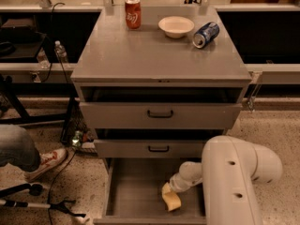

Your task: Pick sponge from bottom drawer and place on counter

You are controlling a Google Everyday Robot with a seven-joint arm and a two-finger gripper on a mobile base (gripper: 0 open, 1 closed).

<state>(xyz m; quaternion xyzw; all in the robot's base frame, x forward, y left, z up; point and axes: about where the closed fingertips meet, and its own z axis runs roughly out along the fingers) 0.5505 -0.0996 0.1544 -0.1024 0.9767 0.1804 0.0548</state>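
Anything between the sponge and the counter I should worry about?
Nothing visible. The claw is at the sponge in the bottom drawer, forward of both upper drawer fronts; the red can, bowl and blue can sit far back on the counter.

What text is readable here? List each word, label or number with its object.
Red can: white lettering, too blurred to read.
Blue can: markings, unreadable.
Gripper, down in the bottom drawer by the sponge: no text visible.
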